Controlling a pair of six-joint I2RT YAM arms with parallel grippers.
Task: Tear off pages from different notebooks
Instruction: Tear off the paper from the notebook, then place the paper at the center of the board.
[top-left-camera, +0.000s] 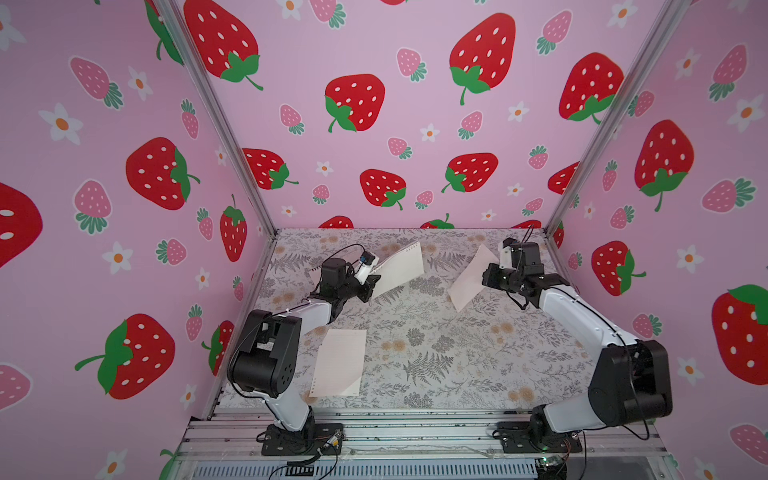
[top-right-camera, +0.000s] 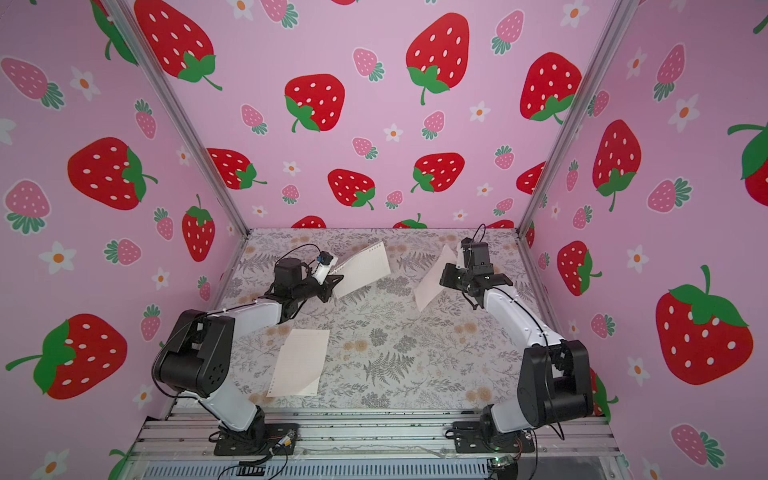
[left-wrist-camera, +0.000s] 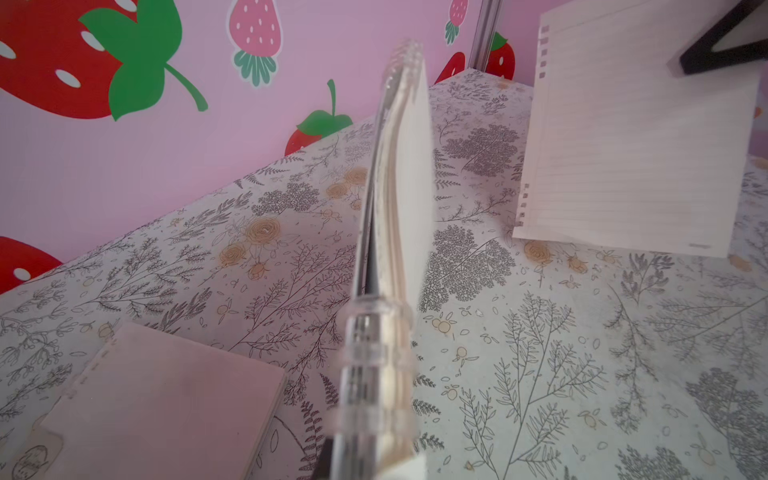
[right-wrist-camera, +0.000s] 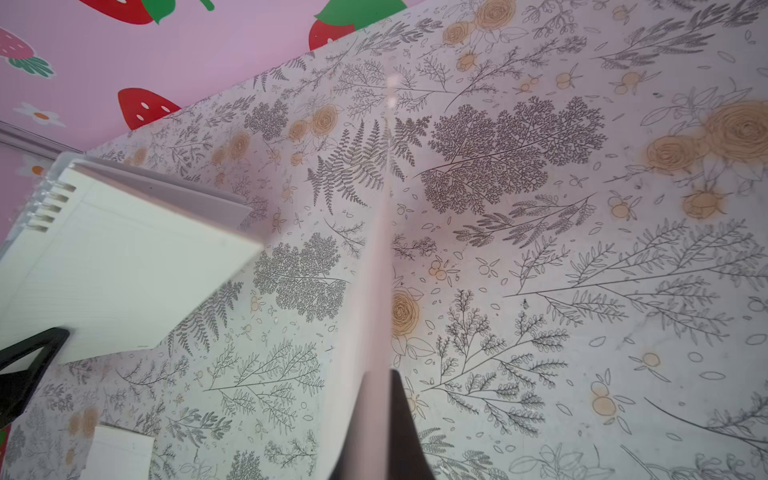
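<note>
The left gripper (top-left-camera: 367, 289) is closed narrowly on the white notebook (top-left-camera: 400, 268), a thin rectangular pad raised above the fern-printed table (top-left-camera: 457, 353). In the left wrist view its clear plastic coil (left-wrist-camera: 376, 340) runs edge-on straight out from the jaws. The right gripper (top-left-camera: 488, 276) pinches a loose page (top-left-camera: 468, 283), a limp cream-pink lined sheet with punched holes. It hangs tilted just ahead of that gripper, facing the notebook. Below the left gripper lies what seems to be the pink notebook (left-wrist-camera: 166, 399), flat and matte, mostly hidden from above. A second page (top-left-camera: 338, 362) lies flat well behind that gripper, near the arm's base.
</note>
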